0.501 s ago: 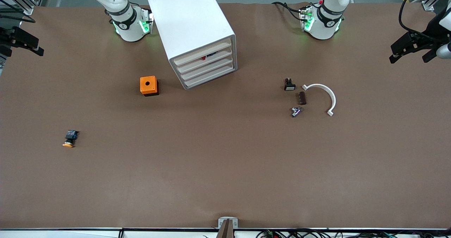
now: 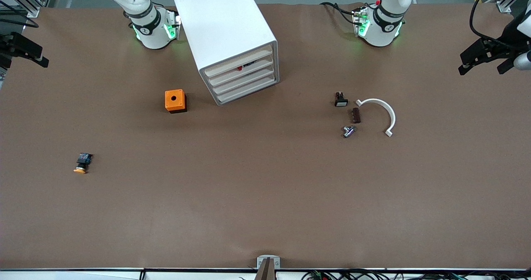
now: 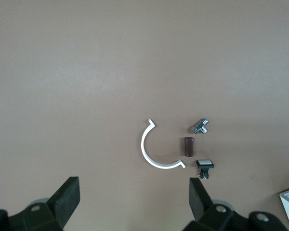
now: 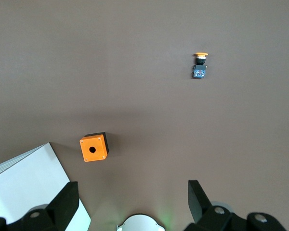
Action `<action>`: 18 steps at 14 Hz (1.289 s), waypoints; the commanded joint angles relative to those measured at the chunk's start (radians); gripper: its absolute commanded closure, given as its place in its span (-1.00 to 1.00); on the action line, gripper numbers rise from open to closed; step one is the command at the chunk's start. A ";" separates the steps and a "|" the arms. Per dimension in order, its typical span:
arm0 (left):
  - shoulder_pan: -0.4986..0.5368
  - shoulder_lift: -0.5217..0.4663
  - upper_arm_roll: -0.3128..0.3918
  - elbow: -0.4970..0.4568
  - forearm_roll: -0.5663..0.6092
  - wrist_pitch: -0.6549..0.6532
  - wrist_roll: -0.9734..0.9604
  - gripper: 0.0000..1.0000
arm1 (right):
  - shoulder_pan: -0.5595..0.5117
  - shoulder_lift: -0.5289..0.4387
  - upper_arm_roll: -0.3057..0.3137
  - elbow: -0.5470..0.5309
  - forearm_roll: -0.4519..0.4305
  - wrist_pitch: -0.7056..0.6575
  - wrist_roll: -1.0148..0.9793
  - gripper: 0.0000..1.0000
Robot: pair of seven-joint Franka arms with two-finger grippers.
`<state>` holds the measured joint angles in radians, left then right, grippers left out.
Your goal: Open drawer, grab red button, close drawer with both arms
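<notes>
The white cabinet [image 2: 226, 27] stands at the robots' side of the table, its four drawers [image 2: 242, 74] all pushed in. The red-capped button [image 2: 239, 68] shows partly through the gap above the second drawer front. My left gripper [image 2: 481, 68] hangs open and empty over the table's edge at the left arm's end; its wrist view [image 3: 133, 190] shows bare table between the fingers. My right gripper [image 2: 25, 60] hangs open and empty over the right arm's end; its wrist view [image 4: 132, 190] shows the cabinet corner [image 4: 29, 183].
An orange box with a hole [image 2: 174, 101] [image 4: 93, 147] sits beside the cabinet. A yellow-capped button [image 2: 82, 163] [image 4: 200, 67] lies nearer the front camera. A white curved piece [image 2: 385, 105] [image 3: 156, 151], a black switch [image 2: 341, 99], a brown block [image 2: 356, 115] and a metal part [image 2: 348, 131] lie together.
My right gripper has shifted slightly toward the table's edge. The left gripper has barely moved. Nothing on the table has moved.
</notes>
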<state>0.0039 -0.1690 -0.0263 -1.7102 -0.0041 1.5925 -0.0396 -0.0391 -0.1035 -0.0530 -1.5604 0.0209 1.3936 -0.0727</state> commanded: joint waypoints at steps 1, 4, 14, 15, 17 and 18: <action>0.027 0.006 0.002 0.011 -0.011 -0.029 0.009 -1.00 | -0.012 -0.016 0.007 -0.003 0.017 0.012 0.011 -1.00; 0.050 0.023 0.002 0.003 -0.016 -0.034 0.003 -1.00 | -0.012 -0.018 0.007 -0.004 0.019 0.024 0.011 -1.00; 0.073 0.218 0.005 -0.012 -0.004 0.084 0.001 -1.00 | -0.012 -0.018 0.007 0.000 0.019 0.030 0.011 -1.00; 0.073 0.250 0.005 -0.012 -0.002 0.115 0.000 -1.00 | -0.012 -0.015 0.007 0.003 0.019 0.028 0.010 -1.00; 0.068 0.328 0.003 -0.011 0.012 0.191 -0.002 -1.00 | -0.013 -0.013 0.005 0.006 0.017 0.028 -0.001 -1.00; 0.068 0.359 0.003 -0.011 0.012 0.220 -0.015 -1.00 | -0.015 -0.009 0.007 0.017 0.016 0.022 -0.002 -1.00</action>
<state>0.0718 0.1332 -0.0196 -1.7394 -0.0037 1.7711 -0.0415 -0.0392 -0.1084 -0.0526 -1.5555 0.0236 1.4216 -0.0727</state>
